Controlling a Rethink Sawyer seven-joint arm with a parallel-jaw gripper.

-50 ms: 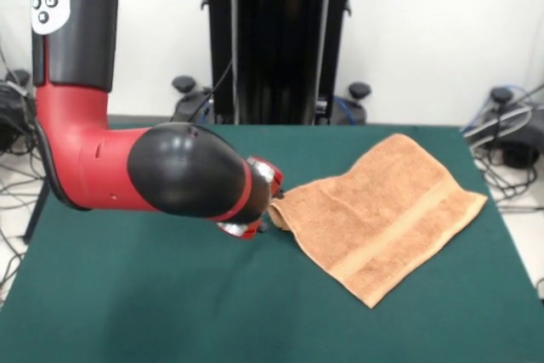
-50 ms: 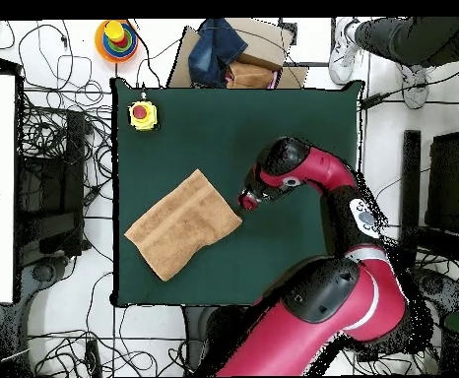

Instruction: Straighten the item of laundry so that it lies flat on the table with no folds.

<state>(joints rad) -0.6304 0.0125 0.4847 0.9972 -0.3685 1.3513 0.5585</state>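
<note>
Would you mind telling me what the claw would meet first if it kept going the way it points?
The towel: the claw already sits at its nearest corner, though actual contact is unclear.

Front camera sat low across the table [image 1: 127,312], faced the arm [image 1: 170,172] closely, overhead camera looked straight down from higher, both shared the green tabletop and towel [image 2: 182,224].

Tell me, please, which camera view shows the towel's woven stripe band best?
The front view: a paler band runs clearly along the towel, parallel to its near long edge. In the overhead view the towel shows whole on the table, but no stripe is discernible.
</note>
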